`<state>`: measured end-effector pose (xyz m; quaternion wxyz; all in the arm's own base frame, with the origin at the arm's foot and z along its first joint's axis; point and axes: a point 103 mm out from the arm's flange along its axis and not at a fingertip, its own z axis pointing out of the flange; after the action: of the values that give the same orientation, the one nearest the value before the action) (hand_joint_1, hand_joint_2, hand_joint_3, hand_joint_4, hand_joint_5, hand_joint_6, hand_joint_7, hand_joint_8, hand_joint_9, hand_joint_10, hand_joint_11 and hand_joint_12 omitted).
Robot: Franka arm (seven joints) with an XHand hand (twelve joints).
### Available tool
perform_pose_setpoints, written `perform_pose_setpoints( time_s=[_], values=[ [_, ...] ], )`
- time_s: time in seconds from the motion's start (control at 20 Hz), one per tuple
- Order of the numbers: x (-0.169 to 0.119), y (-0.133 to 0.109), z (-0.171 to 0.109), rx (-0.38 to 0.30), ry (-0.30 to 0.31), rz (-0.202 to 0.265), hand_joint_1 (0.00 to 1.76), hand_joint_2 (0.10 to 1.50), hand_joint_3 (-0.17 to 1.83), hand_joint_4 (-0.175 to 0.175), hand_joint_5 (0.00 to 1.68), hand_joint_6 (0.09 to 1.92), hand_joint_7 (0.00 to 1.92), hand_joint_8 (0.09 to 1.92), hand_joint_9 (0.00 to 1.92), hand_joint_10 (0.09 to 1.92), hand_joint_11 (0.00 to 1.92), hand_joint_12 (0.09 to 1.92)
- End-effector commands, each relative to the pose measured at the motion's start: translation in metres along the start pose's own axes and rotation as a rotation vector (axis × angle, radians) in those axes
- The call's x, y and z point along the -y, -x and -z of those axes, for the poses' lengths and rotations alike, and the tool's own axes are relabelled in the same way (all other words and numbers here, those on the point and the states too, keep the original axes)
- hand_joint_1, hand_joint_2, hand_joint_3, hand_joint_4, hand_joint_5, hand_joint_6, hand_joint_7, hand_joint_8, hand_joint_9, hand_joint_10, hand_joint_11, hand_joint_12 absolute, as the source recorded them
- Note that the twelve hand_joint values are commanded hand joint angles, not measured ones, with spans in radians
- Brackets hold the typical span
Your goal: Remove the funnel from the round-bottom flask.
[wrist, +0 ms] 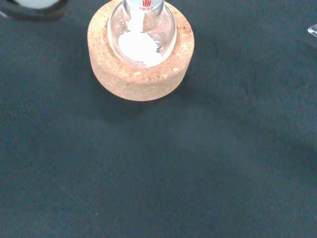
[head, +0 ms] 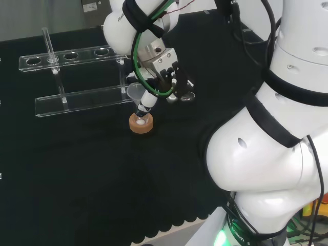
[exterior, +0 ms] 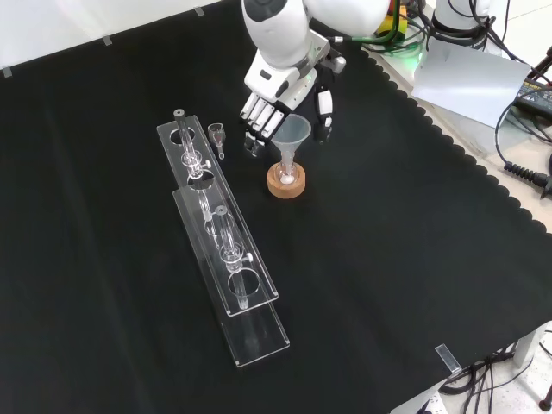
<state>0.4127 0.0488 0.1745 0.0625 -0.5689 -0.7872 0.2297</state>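
We see the clear rack (exterior: 226,259) lying well left of the work in the front view, out of the way. The hand (exterior: 274,99) hangs just behind the funnel (exterior: 292,132), fingers relaxed & spread, grasping nothing, prob. to close round the cone. The cork ring (exterior: 285,180) keeps the round-bottom flask (wrist: 142,37) upright w/ white powder inside; the funnel's stem sits in its neck.
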Motion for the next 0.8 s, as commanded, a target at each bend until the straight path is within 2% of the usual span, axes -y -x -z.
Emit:
perform_pose_setpoints(
  time_s=[0.05,0.25,0.35,0.65,0.8],
  values=[
    [-0.005,0.002,-0.002,0.025,0.015,-0.006,0.69,0.71,0.31,-0.059,0.10,0.09,0.00,0.54,0.28,0.78,0.25,1.49],
    [-0.007,0.001,0.000,0.064,0.041,-0.008,0.71,0.70,0.35,-0.063,0.16,0.09,0.04,0.65,0.38,0.72,0.27,1.47],
    [-0.007,-0.001,0.003,0.106,0.055,-0.005,0.72,0.70,0.38,-0.065,0.21,0.09,0.12,0.68,0.47,0.69,0.30,1.44],
    [-0.008,-0.003,0.009,0.151,0.083,-0.005,0.78,0.68,0.48,-0.053,0.49,0.09,0.44,0.68,0.81,0.55,0.46,1.33],
    [-0.006,-0.003,0.016,0.162,0.096,-0.005,0.79,0.68,0.50,-0.047,0.57,0.11,0.52,0.68,0.90,0.53,0.51,1.30]
  ],
)
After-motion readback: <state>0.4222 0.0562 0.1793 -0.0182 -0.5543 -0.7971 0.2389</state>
